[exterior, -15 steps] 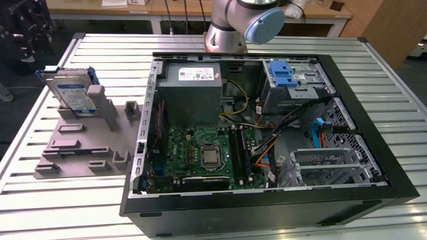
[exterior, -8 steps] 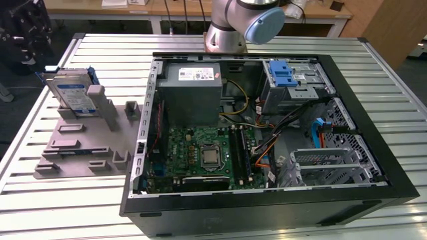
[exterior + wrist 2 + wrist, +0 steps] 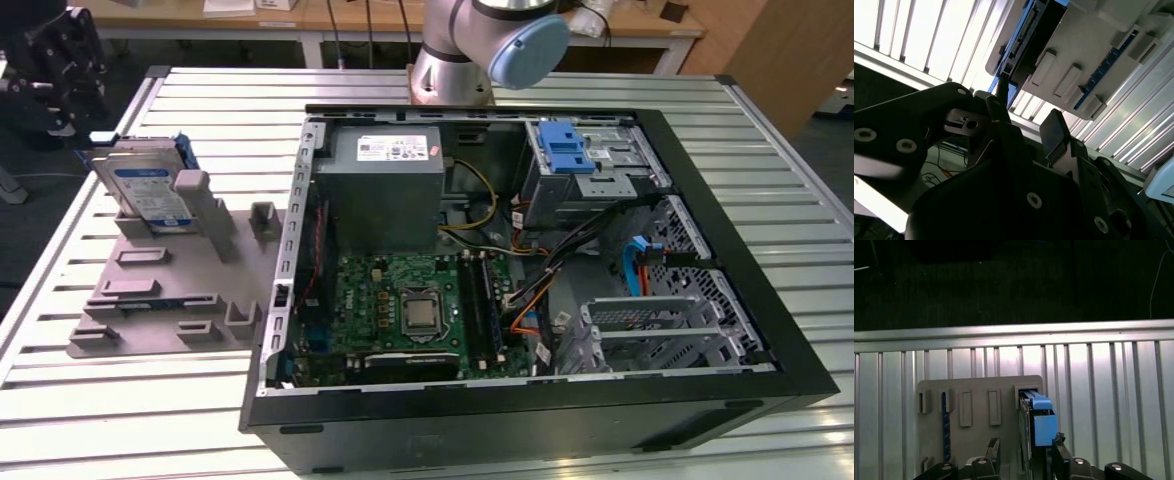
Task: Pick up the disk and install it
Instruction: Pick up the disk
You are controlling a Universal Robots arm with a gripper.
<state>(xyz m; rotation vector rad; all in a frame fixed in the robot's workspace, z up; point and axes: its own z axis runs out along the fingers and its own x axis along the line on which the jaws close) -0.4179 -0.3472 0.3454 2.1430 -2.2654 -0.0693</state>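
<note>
Disk point(image 3: 144, 187) stands on edge in the grey fixture point(image 3: 160, 290) on the slatted table point(image 3: 80, 400), to the exterior view's left of the open PC case point(image 3: 534, 250). Long axis is roughly upright and leaning back, label face showing. Gripper point(image 3: 1026, 445) is open and holds nothing. In the first wrist view its fingers point(image 3: 1060, 447) line up either side of the disk's blue-framed edge; can't tell if they touch.

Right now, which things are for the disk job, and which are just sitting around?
For the job: disk, standing in the grey holder; gripper, open, just by it; open computer case, probably.
Just sitting: grey metal box; green circuit board; slatted table.
</note>
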